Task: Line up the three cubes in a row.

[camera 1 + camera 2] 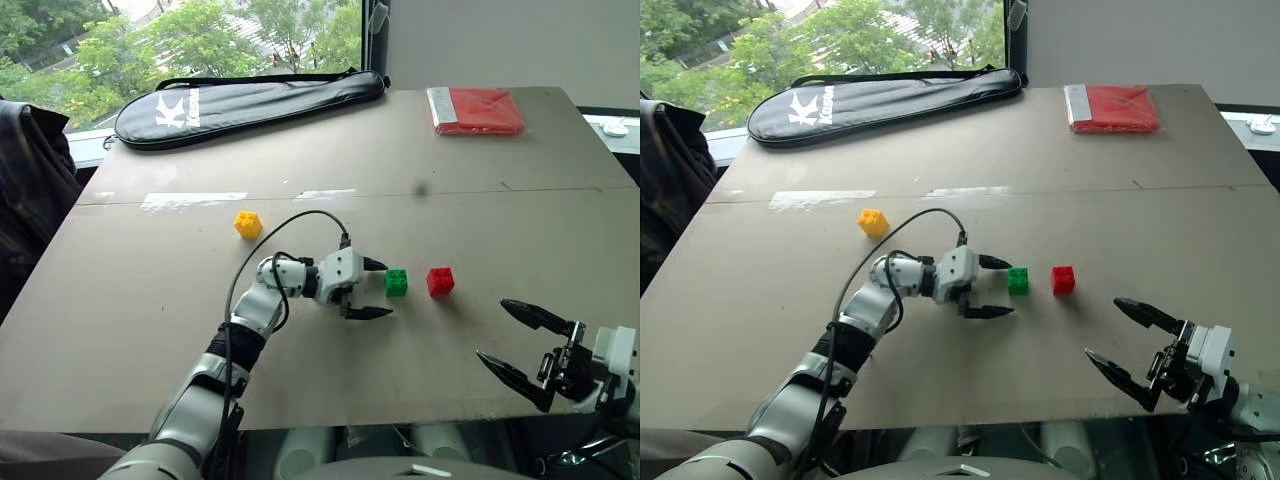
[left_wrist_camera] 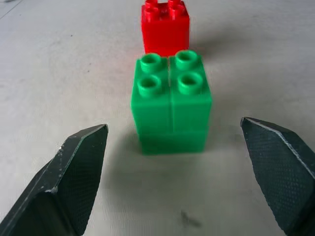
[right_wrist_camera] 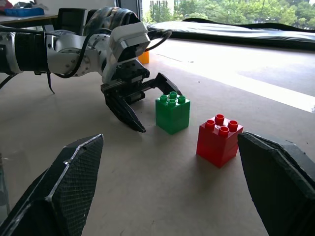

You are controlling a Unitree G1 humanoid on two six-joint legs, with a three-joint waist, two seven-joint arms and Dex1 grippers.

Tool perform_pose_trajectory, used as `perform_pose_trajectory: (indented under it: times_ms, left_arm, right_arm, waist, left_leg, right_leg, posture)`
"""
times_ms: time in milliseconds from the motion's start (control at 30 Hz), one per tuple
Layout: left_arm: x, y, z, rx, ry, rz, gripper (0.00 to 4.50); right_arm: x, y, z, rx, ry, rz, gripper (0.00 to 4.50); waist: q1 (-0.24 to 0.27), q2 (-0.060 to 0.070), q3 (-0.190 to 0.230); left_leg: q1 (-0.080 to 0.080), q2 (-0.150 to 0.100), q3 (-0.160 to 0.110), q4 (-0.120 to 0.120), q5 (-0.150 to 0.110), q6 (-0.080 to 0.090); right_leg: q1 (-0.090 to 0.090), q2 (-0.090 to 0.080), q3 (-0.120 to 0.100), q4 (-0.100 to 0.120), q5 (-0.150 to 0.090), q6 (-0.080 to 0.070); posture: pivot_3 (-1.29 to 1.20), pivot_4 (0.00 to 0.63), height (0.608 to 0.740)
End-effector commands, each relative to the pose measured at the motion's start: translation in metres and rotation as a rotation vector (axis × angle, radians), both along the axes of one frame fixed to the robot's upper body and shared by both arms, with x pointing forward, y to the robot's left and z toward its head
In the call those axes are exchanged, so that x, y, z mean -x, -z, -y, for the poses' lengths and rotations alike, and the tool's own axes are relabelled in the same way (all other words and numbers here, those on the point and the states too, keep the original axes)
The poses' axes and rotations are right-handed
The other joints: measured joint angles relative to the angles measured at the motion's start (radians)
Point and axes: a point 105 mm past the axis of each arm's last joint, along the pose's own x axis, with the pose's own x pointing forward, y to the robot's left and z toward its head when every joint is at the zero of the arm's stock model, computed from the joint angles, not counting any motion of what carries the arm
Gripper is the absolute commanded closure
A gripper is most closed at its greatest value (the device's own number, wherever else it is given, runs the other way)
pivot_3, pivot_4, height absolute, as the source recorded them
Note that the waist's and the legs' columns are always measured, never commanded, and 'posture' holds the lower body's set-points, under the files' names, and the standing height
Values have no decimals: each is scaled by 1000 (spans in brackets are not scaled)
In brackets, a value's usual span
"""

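Fingers of the left gripper (image 1: 374, 289) were seen spread wide, one on either side of the near face of the green cube (image 1: 397, 282), with clear worktop showing between each tip and the brick; nothing was pinched. In the left wrist view both black fingers (image 2: 74, 177) were cut off by the picture's edge, so only their textured tips could be made out. The red cube (image 1: 440, 281) stood just beside the green one, a narrow gap being left between them, and in the left wrist view its lower part was hidden behind the green brick. The yellow cube (image 1: 248, 224) lay well apart from the pair, farther back and toward the left side of the worktop (image 1: 330, 180); in the right wrist view only a small orange-yellow corner of it (image 3: 143, 57) was visible behind the left arm.

The right gripper (image 1: 525, 347) was held over the near right edge of the worktop, its fingers also spread wide and holding nothing, well apart from the cubes. Its wrist was cut off at the picture's corner.

A black racket bag (image 1: 250, 105) was laid along the far edge, and a flat red packet (image 1: 476, 110) rested at the far right corner. A small dark mark (image 1: 420, 189) on the board could not be identified.
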Motion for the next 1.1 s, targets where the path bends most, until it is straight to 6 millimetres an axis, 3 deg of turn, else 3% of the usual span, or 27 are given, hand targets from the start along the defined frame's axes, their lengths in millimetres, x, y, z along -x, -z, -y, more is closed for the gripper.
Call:
perform_pose_trajectory:
  times_ms: [33,133,267,400,500,600,733,933,1100]
  left_arm:
    - [21,-18,-20,59,7,3,72]
    - [35,-26,-46,133,-99,-18,72]
    - [32,-32,-75,214,-355,0,72]
    - [9,-46,-127,348,-895,184,72]
    - [1,-45,-152,333,-1141,274,72]
    - [-5,-41,-163,323,-1242,265,72]
    - [-27,-31,-176,254,-1327,218,72]
    - [-55,-27,-172,206,-1333,203,72]
    - [-65,-14,-160,179,-1269,145,72]
  right_arm:
    - [-2,-15,-3,-8,-45,50,0]
    - [-8,-24,-6,-30,-66,71,0]
    - [-16,-30,-7,-66,-76,89,0]
    - [-25,-31,-10,-87,-102,89,0]
    - [-28,-29,-12,-92,-125,83,0]
    - [-30,-29,-13,-96,-145,81,0]
    - [-34,-31,-14,-96,-172,85,0]
    - [-36,-34,-13,-115,-146,107,0]
    - [-40,-40,-13,-147,-74,158,0]
  waist:
    - [-4,0,0]
    - [2,0,0]
    - [16,0,0]
    - [28,0,0]
    - [32,-1,0]
    - [31,-1,0]
    - [30,-1,0]
    - [28,-1,0]
    - [27,-1,0]
  left_leg:
    - [0,0,1,0,0,0]
    - [-1,0,0,0,0,0]
    - [-2,0,-2,0,0,0]
    - [-3,0,-2,0,0,0]
    - [-3,0,-3,0,0,0]
    - [-4,-1,-4,0,0,0]
    - [-4,-2,-3,1,0,0]
    - [-4,-2,-3,1,1,-2]
    - [-6,-2,-2,1,2,-4]
  right_leg:
    - [-1,0,1,0,0,0]
    - [-1,-1,2,0,1,-1]
    - [-1,-2,2,-1,1,-1]
    - [-1,-2,2,-1,1,-1]
    - [-1,-2,1,-2,1,-1]
    - [-1,-2,0,-2,1,-1]
    - [-1,-2,-3,-1,1,-1]
    - [-2,-2,-4,-1,1,-1]
    - [-4,-2,-2,-1,1,-2]
  posture:
    - [0,150,701]
    - [0,150,701]
    - [0,150,701]
    - [0,150,701]
    - [0,150,701]
    - [0,150,701]
    - [0,150,701]
    - [0,150,701]
    - [0,150,701]
